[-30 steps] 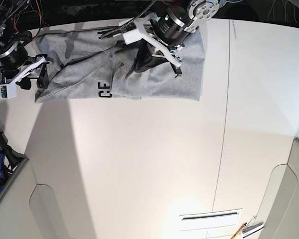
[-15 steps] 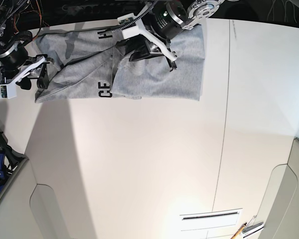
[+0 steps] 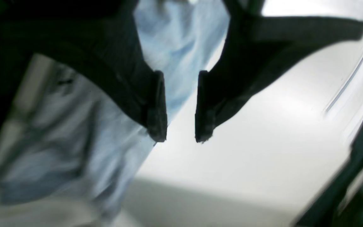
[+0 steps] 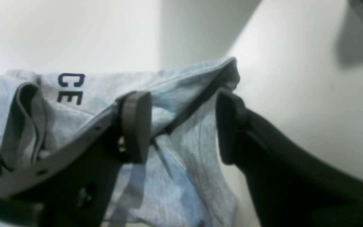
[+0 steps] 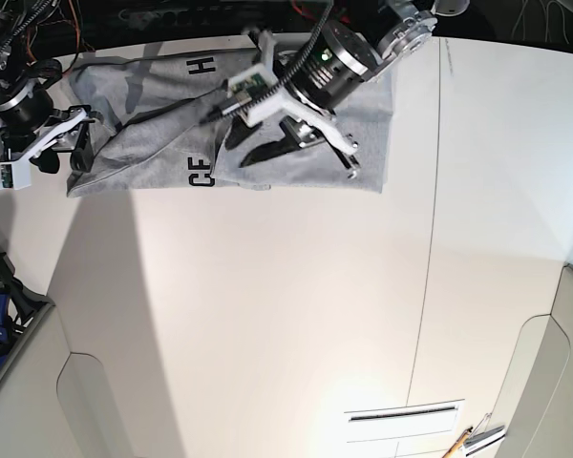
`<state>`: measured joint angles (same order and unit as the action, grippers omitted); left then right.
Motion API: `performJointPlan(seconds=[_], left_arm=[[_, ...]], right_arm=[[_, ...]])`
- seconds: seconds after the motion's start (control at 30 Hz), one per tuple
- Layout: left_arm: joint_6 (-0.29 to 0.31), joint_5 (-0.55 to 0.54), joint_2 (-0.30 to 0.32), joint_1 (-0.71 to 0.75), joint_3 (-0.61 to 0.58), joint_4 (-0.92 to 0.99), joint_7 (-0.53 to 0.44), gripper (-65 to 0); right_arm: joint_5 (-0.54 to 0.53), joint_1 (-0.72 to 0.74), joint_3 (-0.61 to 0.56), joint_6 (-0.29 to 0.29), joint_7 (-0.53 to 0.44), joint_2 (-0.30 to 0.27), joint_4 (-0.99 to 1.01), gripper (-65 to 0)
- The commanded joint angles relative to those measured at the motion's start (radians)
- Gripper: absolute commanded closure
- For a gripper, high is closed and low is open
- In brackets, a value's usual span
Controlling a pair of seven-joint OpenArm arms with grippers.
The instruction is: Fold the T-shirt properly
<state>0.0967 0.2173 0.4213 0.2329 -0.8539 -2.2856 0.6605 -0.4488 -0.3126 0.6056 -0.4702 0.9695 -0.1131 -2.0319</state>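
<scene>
The grey T-shirt (image 5: 143, 134) lies bunched along the table's far edge, with black lettering (image 5: 201, 175) showing at its front hem and near the top. My left gripper (image 5: 301, 143) hovers over the shirt's right half. In the left wrist view it (image 3: 180, 132) is open with nothing between the fingers, the T-shirt (image 3: 74, 142) to the left below it. My right gripper (image 5: 70, 143) is at the shirt's left end. The right wrist view shows it (image 4: 181, 129) open, with a raised folded edge of the T-shirt (image 4: 187, 104) running between its fingers beside the lettering (image 4: 71, 88).
The white table (image 5: 286, 315) extends toward the camera, with a thin seam (image 5: 425, 286) running down it. A slotted panel (image 5: 401, 415) and a small tool (image 5: 473, 439) lie at the near right. Dark gear (image 5: 0, 305) sits off the left edge.
My left gripper has opened and swung round above the shirt. More lettering shows near the shirt's top. The right arm has stayed still.
</scene>
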Motion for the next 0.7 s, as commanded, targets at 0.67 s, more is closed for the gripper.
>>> performJointPlan(seconds=[0.67], left_arm=[[0.518, -0.973, 0.000, 0.140, 0.546, 0.071, 0.392, 0.0]], right_arm=[[-0.014, 0.005, 0.005, 0.003, -0.027, -0.008, -0.020, -32.5]])
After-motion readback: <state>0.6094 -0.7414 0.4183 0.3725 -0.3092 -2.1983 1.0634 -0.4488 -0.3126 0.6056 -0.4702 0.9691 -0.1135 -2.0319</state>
